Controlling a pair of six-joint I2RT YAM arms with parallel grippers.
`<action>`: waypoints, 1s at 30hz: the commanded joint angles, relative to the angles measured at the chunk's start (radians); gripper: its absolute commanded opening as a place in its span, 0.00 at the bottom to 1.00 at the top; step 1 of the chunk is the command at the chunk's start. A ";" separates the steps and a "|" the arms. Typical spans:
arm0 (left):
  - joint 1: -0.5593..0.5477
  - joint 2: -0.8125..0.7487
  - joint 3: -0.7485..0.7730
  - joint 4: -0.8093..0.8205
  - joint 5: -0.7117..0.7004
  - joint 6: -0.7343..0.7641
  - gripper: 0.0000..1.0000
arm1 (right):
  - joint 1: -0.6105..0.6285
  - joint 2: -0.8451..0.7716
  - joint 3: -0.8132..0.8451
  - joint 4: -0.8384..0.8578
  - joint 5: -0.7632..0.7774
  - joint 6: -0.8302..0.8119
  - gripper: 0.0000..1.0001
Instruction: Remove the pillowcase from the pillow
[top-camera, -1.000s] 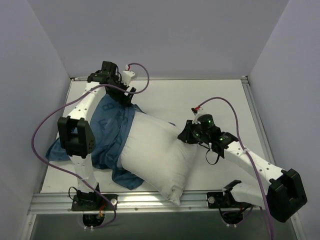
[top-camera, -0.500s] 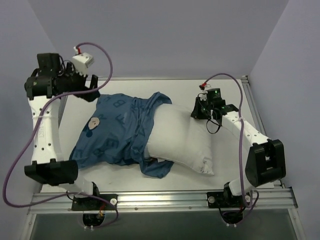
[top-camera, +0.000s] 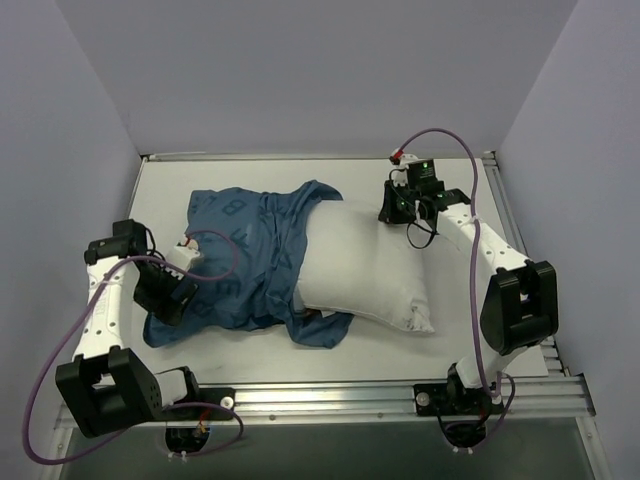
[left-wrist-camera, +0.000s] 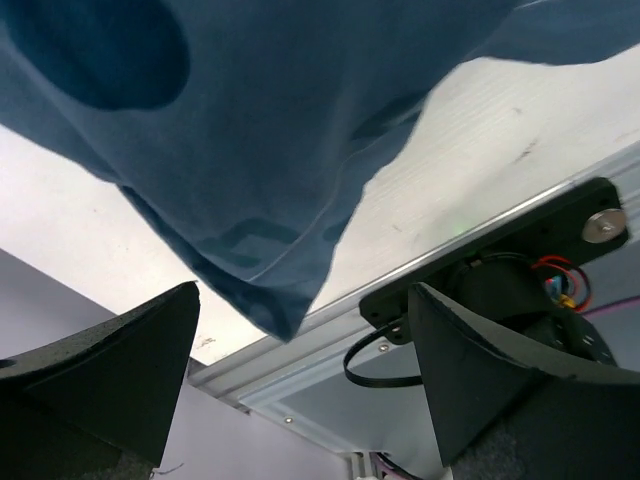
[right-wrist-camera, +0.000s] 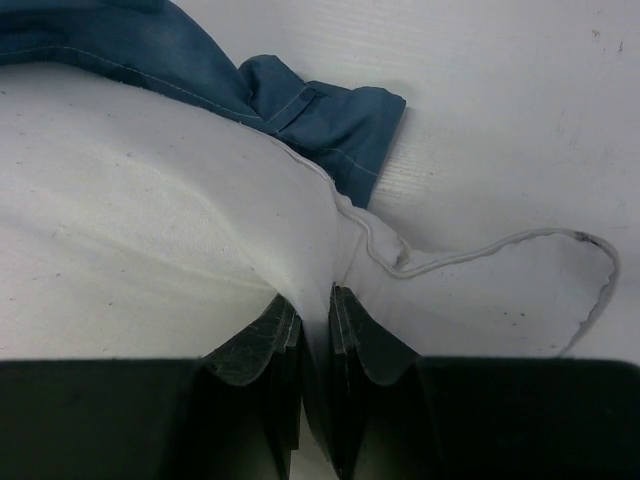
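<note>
On the white counter (top-camera: 440, 345), the plump white pillow (top-camera: 365, 265) lies half inside the blue letter-printed fabric pillowcase (top-camera: 240, 255), its far corner pinched tight by your right fingers (top-camera: 393, 207), seemingly as an anchor, your left fingers (top-camera: 168, 298) gaping empty at the cover's edge.

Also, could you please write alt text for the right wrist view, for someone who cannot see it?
The right gripper is shut on a pinched fold of the white pillow, near one of its seamed corners. The blue pillowcase bunches along the pillow's far edge, with bare white table beyond.
</note>
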 joint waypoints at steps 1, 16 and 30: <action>0.040 -0.017 -0.067 0.106 -0.041 0.066 0.94 | -0.016 0.017 0.064 0.005 0.053 -0.021 0.00; 0.109 0.035 -0.234 0.461 -0.042 -0.088 0.02 | -0.027 0.023 0.081 0.005 0.061 -0.022 0.00; 0.170 -0.168 -0.168 0.402 0.085 -0.112 0.02 | 0.030 -0.225 0.022 -0.208 0.139 0.112 1.00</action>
